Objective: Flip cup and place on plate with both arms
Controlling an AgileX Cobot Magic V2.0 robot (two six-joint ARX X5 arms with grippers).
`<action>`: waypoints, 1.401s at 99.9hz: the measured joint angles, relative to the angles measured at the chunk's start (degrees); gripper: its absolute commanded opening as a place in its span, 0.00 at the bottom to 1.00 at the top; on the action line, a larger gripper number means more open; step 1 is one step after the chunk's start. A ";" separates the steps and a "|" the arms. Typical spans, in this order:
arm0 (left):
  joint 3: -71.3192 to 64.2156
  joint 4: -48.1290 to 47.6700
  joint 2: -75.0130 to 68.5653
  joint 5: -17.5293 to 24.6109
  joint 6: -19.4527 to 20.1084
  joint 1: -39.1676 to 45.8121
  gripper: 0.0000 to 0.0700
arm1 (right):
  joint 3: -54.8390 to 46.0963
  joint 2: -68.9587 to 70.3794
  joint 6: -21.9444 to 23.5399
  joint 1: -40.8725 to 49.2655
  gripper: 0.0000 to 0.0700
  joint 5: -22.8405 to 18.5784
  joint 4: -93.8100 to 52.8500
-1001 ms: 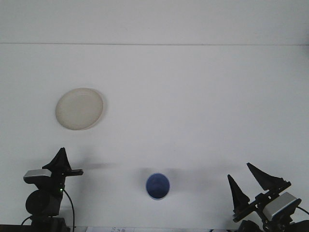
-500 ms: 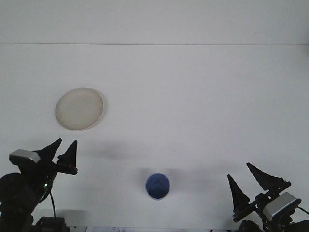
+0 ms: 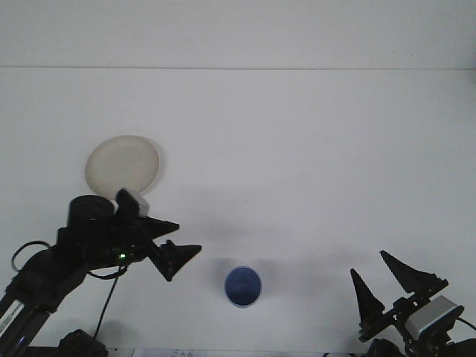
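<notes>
Now my left arm has swung up and to the right from the bottom left corner, and its claw (image 3: 178, 239) points at the cup (image 3: 243, 286). Half a second ago that claw sat low by the left edge and pointed up. My right arm has not moved at all.

I see the left claw open, with its two dark fingers (image 3: 165, 224) spread apart and nothing between them. It is near the cup, a little up and to the left of it, but it does not touch it. Part of the left arm covers the bottom edge of the plate (image 3: 123, 165).

I see the blue cup on the white tabletop (image 3: 312, 163), near the front edge and close to the middle. I look down into its round blue top. It is well apart from the plate.

I see the pale round plate at the back left, flat on the tabletop, with nothing on it.

My right claw (image 3: 383, 279) is in the bottom right corner. It is open too, fingers pointing up, holding nothing, well to the right of the cup.
</notes>
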 measured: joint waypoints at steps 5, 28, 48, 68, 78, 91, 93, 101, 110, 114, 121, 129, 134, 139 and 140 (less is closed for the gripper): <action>0.02 -0.02 2.91 -1.57 0.46 -3.74 0.83 | 0.00 0.00 0.00 0.00 0.68 0.02 -0.02; 0.70 -0.09 16.44 -10.91 3.76 -16.04 0.83 | 0.00 0.00 -0.02 0.00 0.68 0.02 -2.23; 1.46 3.10 24.04 -13.00 5.16 -18.69 0.83 | 0.00 0.00 0.07 0.00 0.68 0.02 -4.44; 1.49 5.09 28.41 -13.05 6.01 -19.80 0.81 | 0.00 0.00 0.07 0.00 0.68 0.02 -4.42; 1.46 5.27 29.55 -13.07 6.62 -20.44 0.68 | 0.00 0.00 0.07 0.00 0.68 0.00 -4.42; 1.49 5.29 30.88 -14.71 7.48 -20.98 0.50 | 0.00 0.00 0.07 0.00 0.68 0.02 -4.42; 1.49 5.27 31.06 -15.19 7.56 -21.09 0.45 | 0.00 0.00 0.07 0.00 0.68 0.00 -4.42; 1.49 5.29 31.12 -16.41 8.15 -21.75 0.20 | 0.00 0.00 0.07 0.00 0.68 0.02 -4.42; 1.57 5.25 31.12 -16.52 8.61 -22.21 0.00 | 0.00 0.00 0.07 0.00 0.68 0.00 -4.42; 1.57 5.20 31.12 -16.52 8.81 -22.34 0.01 | 0.00 0.00 0.07 0.00 0.68 0.02 -4.42; 1.57 5.07 31.12 -16.92 9.03 -22.53 0.01 | 0.00 0.00 0.07 0.00 0.68 0.00 -4.42; 1.84 4.55 31.15 -16.96 9.22 -22.86 0.01 | 0.00 0.00 0.07 0.00 0.68 0.02 -4.42; 2.64 3.10 31.15 -16.96 9.38 -23.08 0.01 | 0.00 0.00 0.07 0.00 0.68 0.02 -4.42; 3.87 1.42 31.15 -17.00 9.49 -23.12 0.01 | 0.00 0.00 0.07 0.00 0.68 0.02 -4.42; 4.13 1.11 31.15 -17.00 9.53 -23.12 0.01 | 0.00 0.00 0.07 0.00 0.68 0.02 -4.42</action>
